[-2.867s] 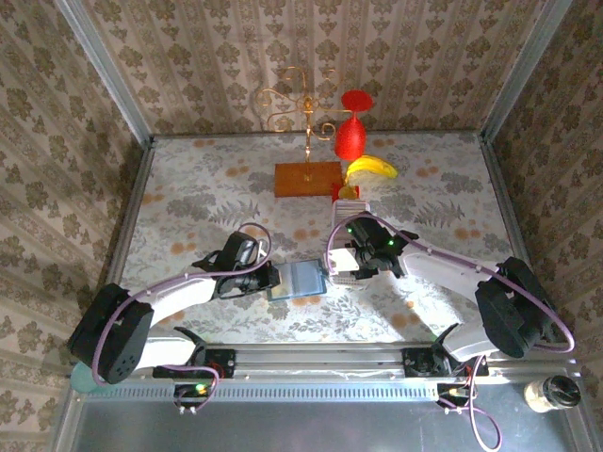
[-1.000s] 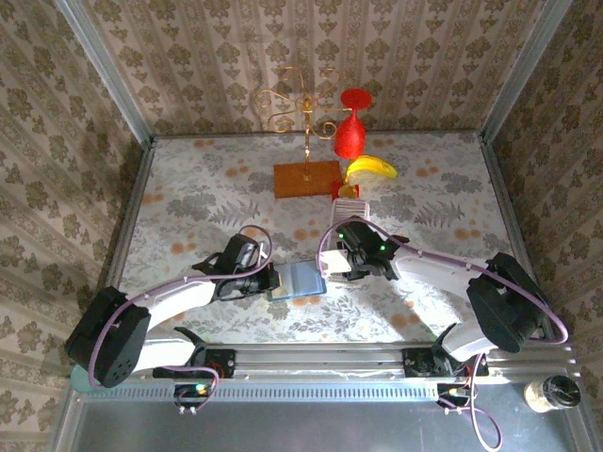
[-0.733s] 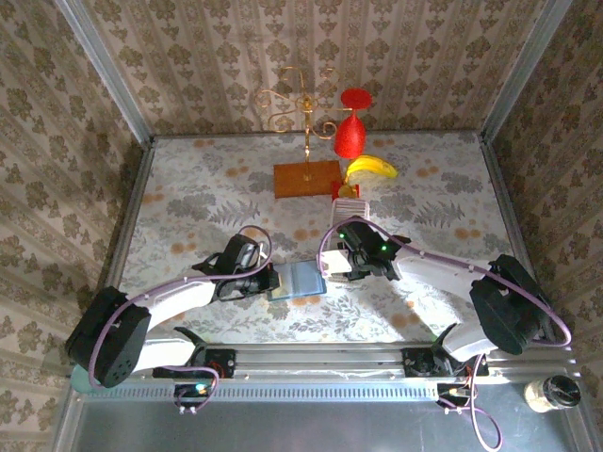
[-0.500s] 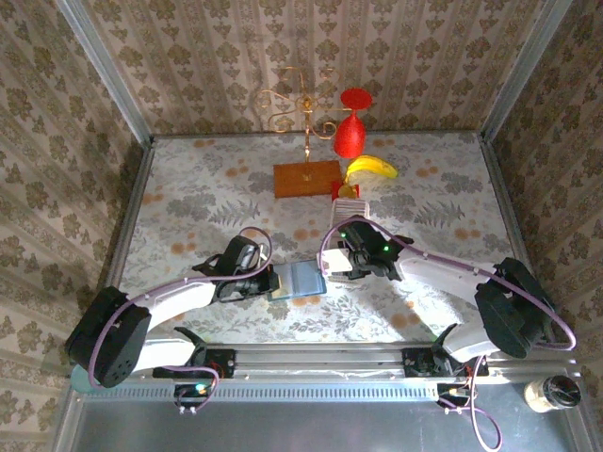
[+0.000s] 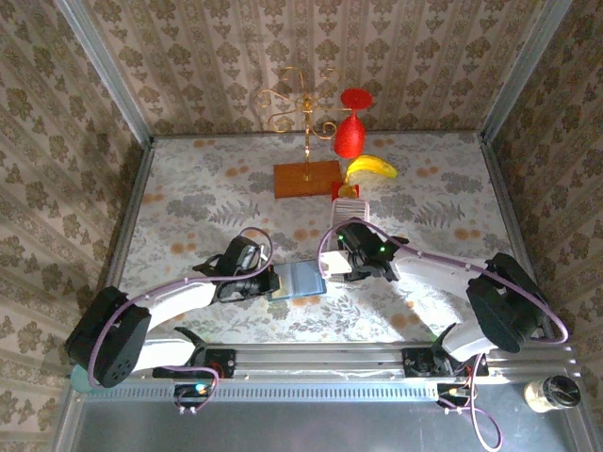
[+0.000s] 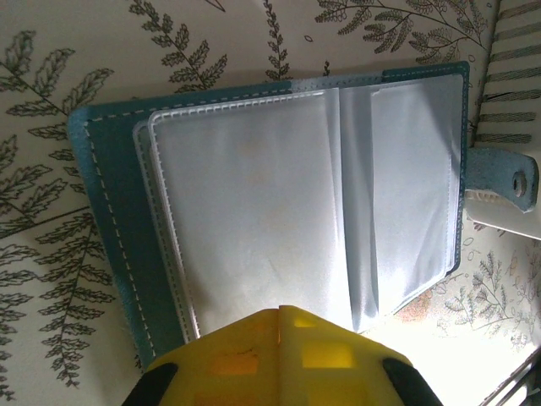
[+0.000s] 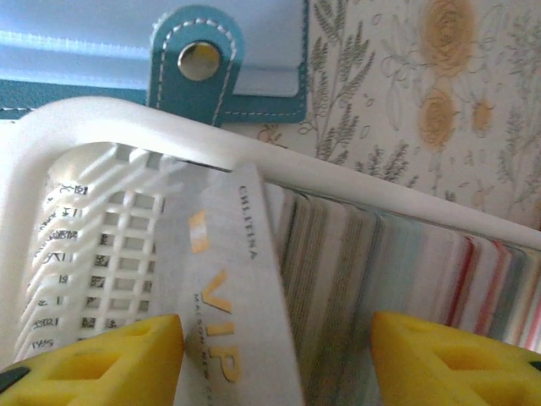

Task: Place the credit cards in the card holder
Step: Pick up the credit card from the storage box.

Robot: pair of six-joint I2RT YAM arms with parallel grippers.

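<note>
The left tool (image 6: 279, 342) is pressed together at the near edge of the open teal-blue folding card holder (image 6: 254, 194). Beyond it, the right tool (image 7: 270, 355) is spread around a thin pale credit card (image 7: 241, 321) tilted in the white latticed rack (image 7: 355, 182). The card is judged light, stiff and slippery, best pinched across its faces.

I see the teal card holder (image 5: 300, 280) lying open between my left gripper (image 5: 268, 280) and right gripper (image 5: 340, 268), near-centre on the table (image 5: 207, 188).
</note>
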